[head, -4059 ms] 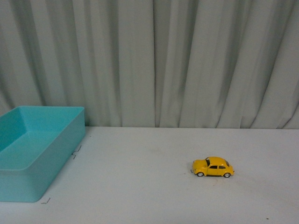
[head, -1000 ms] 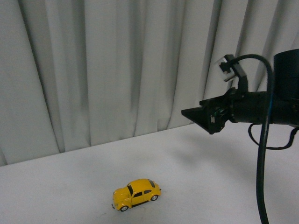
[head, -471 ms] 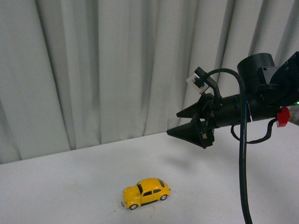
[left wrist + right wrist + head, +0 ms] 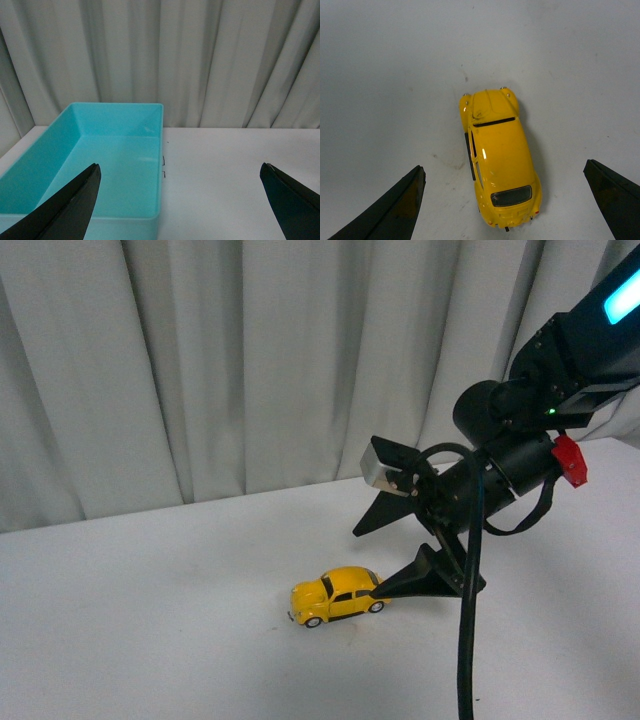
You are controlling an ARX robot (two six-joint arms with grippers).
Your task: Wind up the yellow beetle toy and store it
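I'm holding the right gripper [image 4: 503, 165], jaws wide apart, over the beetle [image 4: 497, 155]; I'm aiming to centre it across the doors, descending straight so nothing rolls.

Seen from above, the yellow beetle toy [image 4: 497, 157] rests on the white table [image 4: 395, 60] between the right gripper's [image 4: 503, 167] wide-spread dark jaws, touching neither.

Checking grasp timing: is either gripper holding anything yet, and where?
Nothing. Right gripper open, straddling the yellow beetle toy without touching; left gripper open, empty.
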